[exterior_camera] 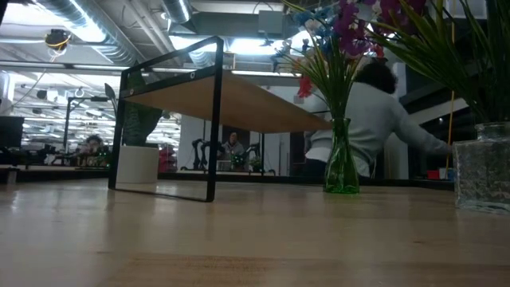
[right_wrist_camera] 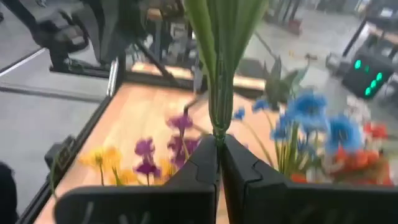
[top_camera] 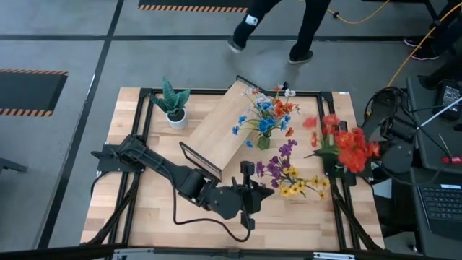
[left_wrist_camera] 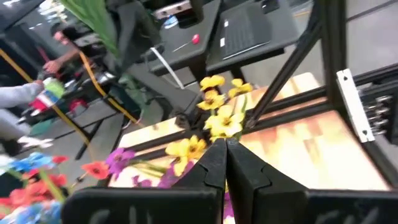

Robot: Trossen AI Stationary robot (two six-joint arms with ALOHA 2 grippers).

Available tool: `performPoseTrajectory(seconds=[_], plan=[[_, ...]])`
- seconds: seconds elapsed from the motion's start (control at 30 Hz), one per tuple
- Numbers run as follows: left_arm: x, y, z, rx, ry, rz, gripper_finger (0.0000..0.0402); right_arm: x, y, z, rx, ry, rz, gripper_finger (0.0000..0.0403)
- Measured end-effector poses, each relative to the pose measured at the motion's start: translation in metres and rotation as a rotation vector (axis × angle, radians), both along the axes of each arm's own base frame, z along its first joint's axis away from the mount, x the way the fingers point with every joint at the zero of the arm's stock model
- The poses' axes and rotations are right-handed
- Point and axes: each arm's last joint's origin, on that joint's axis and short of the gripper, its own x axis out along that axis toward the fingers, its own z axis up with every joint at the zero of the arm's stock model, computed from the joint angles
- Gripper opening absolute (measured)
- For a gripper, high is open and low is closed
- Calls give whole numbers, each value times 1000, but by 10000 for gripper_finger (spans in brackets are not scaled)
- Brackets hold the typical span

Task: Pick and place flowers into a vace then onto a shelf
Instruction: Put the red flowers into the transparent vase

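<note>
High view: near the front edge of the tabletop (top_camera: pixel 144 209), the left gripper (top_camera: pixel 247 172) points toward the right edge with its fingers (left_wrist_camera: pixel 214 165) pressed fully together, holding nothing. The purple and yellow flowers (top_camera: pixel 292 177) are just beyond and to the right of those fingers, standing in a clear square glass vase on the right part of the tabletop; whether they touch the fingertips cannot be told. They have thin green stems, purple blossoms nearer the middle and yellow ones toward the front right corner.

At the right edge, the right gripper (right_wrist_camera: pixel 219 149) is raised with its fingers (right_wrist_camera: pixel 202 158) clamped shut on the green stems of a red sprig (top_camera: pixel 350 148), whose big red-orange blossoms spread over the tabletop's right side.

Further back, near the middle, the vace (top_camera: pixel 264 141) stands upright against the right flank of the shelf (top_camera: pixel 224 123), holding blue, red and orange blossoms. The shelf sits diagonally, running from the middle toward the far edge. A spiky plant in a white pot (top_camera: pixel 174 108) stands near the far left corner. Beyond the tabletop, a person's legs (top_camera: pixel 289 29) are on the floor.
</note>
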Motion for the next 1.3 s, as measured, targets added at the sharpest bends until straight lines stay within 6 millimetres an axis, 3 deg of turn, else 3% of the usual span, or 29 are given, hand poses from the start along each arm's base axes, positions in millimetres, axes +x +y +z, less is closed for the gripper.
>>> performPoseTrajectory(seconds=[0.27, 0.53, 0.63, 0.83, 1.03, 1.3], plan=[[-3, -4, -10, -20, 25, 52, 1, -8, -6, -20, 38, 130, -70, 2], [3, -6, -80, -21, 69, 117, 1, -11, 5, -59, 25, 118, -108, 2], [0, -3, -91, -69, 34, 88, 2, -15, 6, -69, 49, 116, -91, 2], [-33, 10, -82, -158, -151, 14, 1, -23, 3, -82, 97, 88, -66, 2], [-71, 22, -91, -224, -305, -10, 1, -24, 13, -106, 116, 57, -36, 2], [-87, 31, -111, -254, -389, -13, 1, -24, 22, -132, 139, -13, -57, 2]])
